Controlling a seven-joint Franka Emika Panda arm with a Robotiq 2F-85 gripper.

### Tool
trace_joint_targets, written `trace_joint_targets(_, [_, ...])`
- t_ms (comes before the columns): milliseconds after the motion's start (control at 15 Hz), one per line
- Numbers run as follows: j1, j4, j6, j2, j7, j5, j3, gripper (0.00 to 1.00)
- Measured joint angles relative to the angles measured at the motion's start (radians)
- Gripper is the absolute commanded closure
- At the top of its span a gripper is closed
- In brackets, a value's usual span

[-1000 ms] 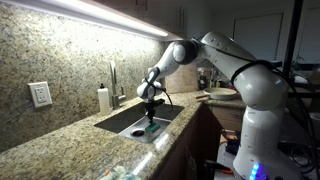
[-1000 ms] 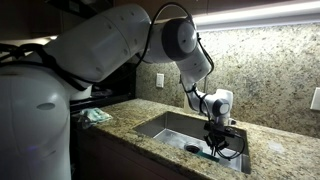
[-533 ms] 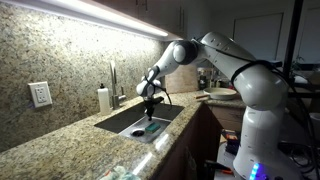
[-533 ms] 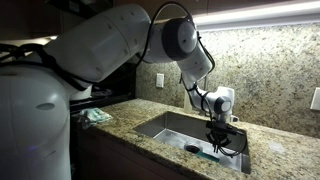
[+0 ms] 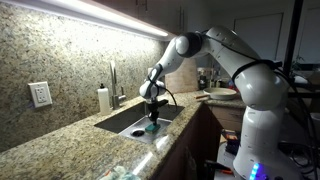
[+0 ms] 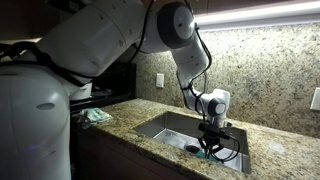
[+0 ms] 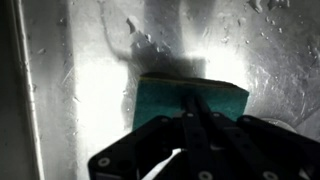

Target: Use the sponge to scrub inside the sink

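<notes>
The sponge (image 7: 190, 100) is a small teal block, pressed against the wet steel floor of the sink (image 7: 80, 70) in the wrist view. My gripper (image 7: 192, 102) is shut on the sponge, its dark fingers meeting over the block's middle. In both exterior views the gripper (image 5: 152, 122) (image 6: 207, 150) reaches down into the sink (image 5: 125, 120) (image 6: 165, 127), with the teal sponge (image 5: 152, 128) (image 6: 204, 153) at its tip. The chrome tap (image 5: 113, 82) stands at the basin's back edge. The drain is a dark round spot (image 6: 192, 148) just beside the gripper.
Speckled granite counter (image 5: 70, 150) surrounds the basin. A white soap bottle (image 5: 103, 98) stands by the tap. A wall outlet (image 5: 40, 94) sits on the backsplash. A teal cloth (image 6: 95, 116) lies on the counter. Items clutter the counter's far end (image 5: 215, 92).
The gripper has stayed at the same height in the basin with the sponge and shifted slightly toward the drain; the arm's elbow has swung a little.
</notes>
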Motion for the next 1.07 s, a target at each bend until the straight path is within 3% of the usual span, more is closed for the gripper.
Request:
trace_joint_targets(600, [0.008,0.005,0.02,0.036,0.005,-0.002,0.008,0.9])
trace_joint_targets(1067, [0.029,0.136,0.009,0.109,0.043,-0.009,-0.002,0.91])
